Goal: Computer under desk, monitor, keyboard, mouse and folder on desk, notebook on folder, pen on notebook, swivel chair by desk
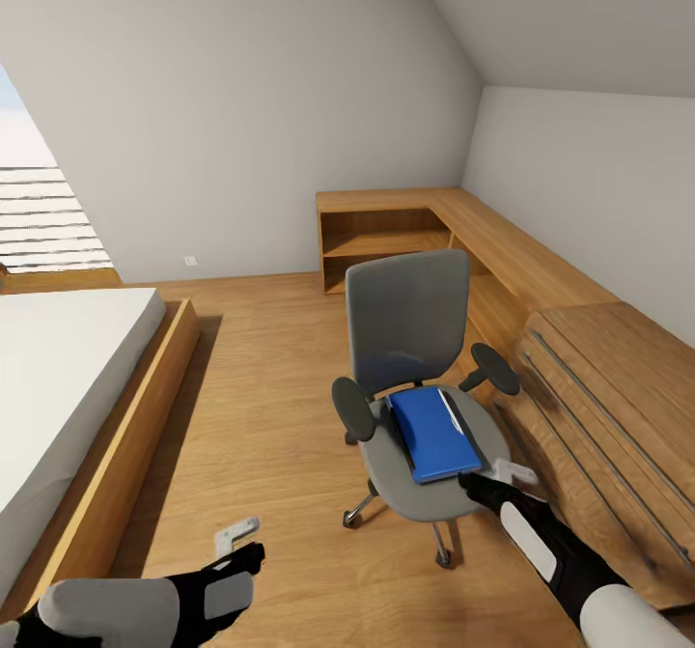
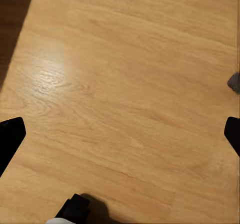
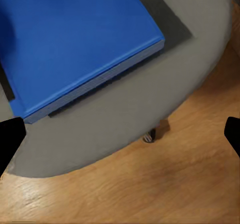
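folder (image 1: 433, 431) flat on swivel chair (image 1: 410, 339) seat | right pincer (image 1: 510, 474) near seat edge, possibly open

Notebook (image 1: 461, 423) mostly under the folder (image 1: 432, 433); bed (image 1: 68, 378) cut by the frame edge.

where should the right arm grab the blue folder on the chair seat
Grip the folder by its near edge toward the seat front, coming in low from the front of the swivel chair. It lies flat on a dark notebook, so that raised edge is what the open jaws can close around.
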